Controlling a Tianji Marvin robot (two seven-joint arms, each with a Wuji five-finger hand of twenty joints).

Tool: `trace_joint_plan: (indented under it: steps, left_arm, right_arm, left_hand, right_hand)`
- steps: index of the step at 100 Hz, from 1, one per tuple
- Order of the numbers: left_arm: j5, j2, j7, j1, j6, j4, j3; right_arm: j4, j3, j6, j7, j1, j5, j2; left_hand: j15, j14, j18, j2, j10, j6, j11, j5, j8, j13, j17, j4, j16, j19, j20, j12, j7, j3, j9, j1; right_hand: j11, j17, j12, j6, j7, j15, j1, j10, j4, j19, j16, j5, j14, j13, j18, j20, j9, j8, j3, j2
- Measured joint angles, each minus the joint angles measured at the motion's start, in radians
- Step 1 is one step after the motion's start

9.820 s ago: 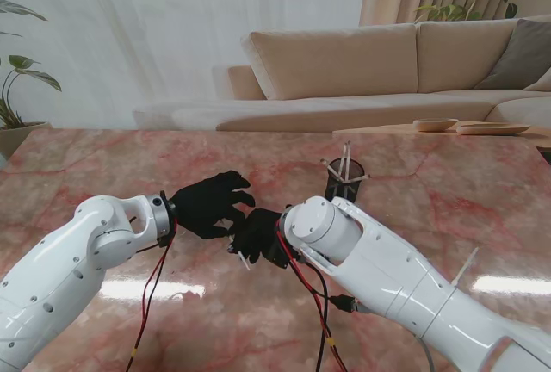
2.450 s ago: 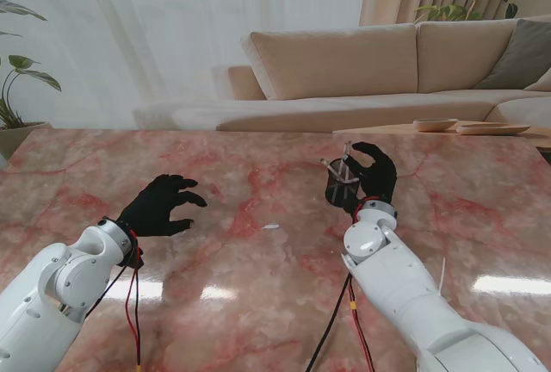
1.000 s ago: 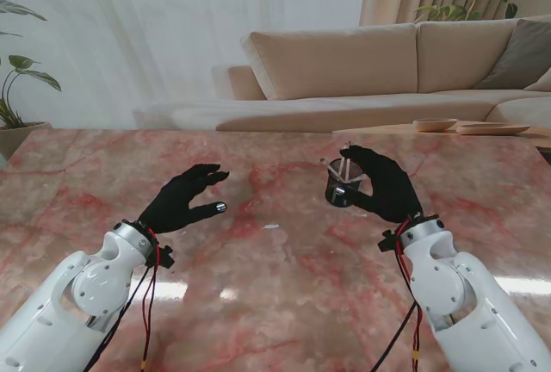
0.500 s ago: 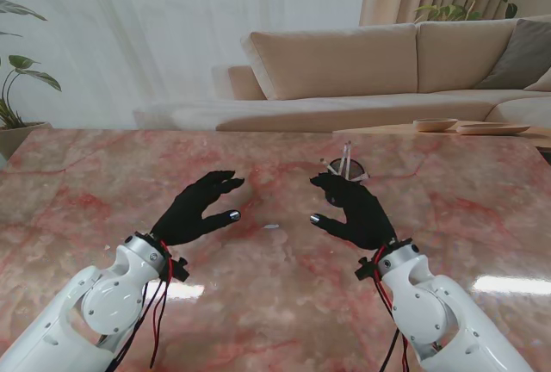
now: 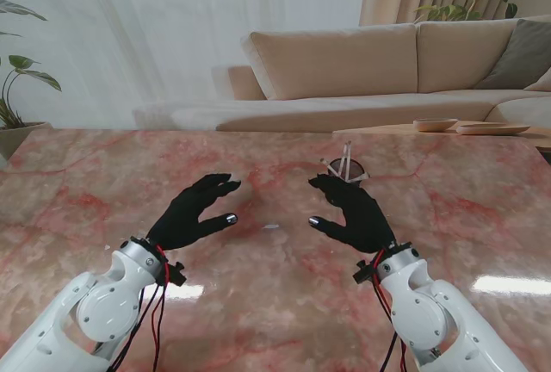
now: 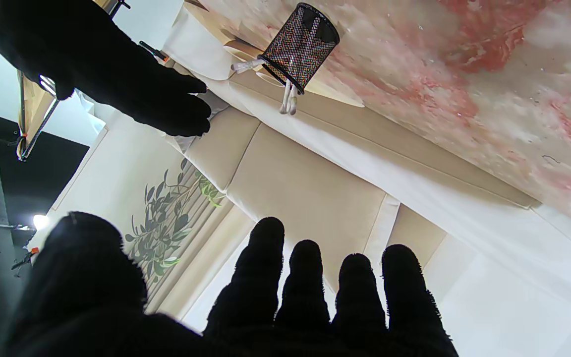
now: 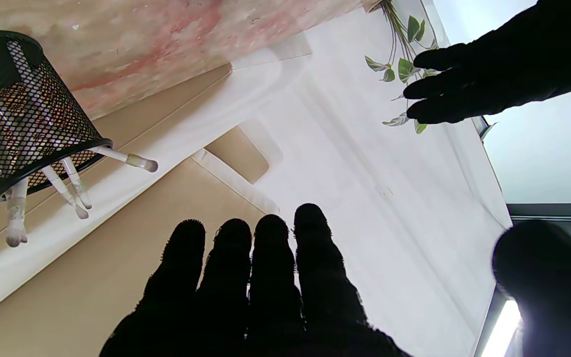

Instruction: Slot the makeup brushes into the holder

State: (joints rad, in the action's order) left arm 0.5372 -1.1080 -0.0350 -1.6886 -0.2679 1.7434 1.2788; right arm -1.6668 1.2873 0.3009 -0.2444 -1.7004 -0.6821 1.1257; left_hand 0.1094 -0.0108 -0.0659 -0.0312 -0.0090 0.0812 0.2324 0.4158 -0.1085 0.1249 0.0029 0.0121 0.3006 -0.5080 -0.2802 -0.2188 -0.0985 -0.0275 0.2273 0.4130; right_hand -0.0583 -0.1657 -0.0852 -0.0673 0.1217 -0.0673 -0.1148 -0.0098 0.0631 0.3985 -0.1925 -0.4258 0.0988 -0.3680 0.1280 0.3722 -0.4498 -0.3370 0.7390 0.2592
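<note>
1. The desk [image 5: 103, 174] is pink-red marble with pale veining.
2. Both the left hand [image 5: 194, 211] and right hand [image 5: 351, 213] wear black gloves.
3. The holder [image 7: 20, 106] is black mesh.
4. The makeup brushes [image 7: 70, 183] look white, perhaps translucent.
5. The arms [image 5: 95, 312] are glossy white.
6. The sofa [image 5: 362, 66] is beige.

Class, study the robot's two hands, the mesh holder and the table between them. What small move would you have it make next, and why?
Probably lower the left hand toward the small white thing lying on the table between the hands; it may be a stray brush, though too small to tell. Both the left and the right hand are open and empty, and the holder already has brushes in it.
</note>
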Motion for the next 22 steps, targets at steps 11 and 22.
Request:
trace_joint_plan:
  steps: [11,22]
  left_arm:
    - [0.003,0.000,0.000,-0.003,0.003,0.003,0.002]
    - [0.005,0.000,0.000,-0.004,0.004,0.004,0.002]
  right_arm:
    - [0.000,0.001,0.004,-0.005,0.002,0.000,0.000]
    - [0.000,0.001,0.007,-0.010,0.003,0.004,0.002]
  left_hand:
    - [0.000,0.000,0.000,0.000,0.001,0.000,0.000,0.000,0.000,0.000,0.000,0.000,0.000,0.000,0.000,0.000,0.000,0.000,0.000,0.000]
    - [0.000,0.000,0.000,0.000,0.001,0.000,0.000,0.000,0.000,0.000,0.000,0.000,0.000,0.000,0.000,0.000,0.000,0.000,0.000,0.000]
  right_hand:
    - [0.000,-0.001,0.000,0.000,0.000,0.000,0.002,0.000,0.000,0.000,0.000,0.000,0.000,0.000,0.000,0.000,0.000,0.000,0.000,0.000]
    - [0.000,-0.001,0.000,0.000,0.000,0.000,0.002,0.000,0.000,0.002,0.000,0.000,0.000,0.000,0.000,0.000,-0.001,0.000,0.000,0.000]
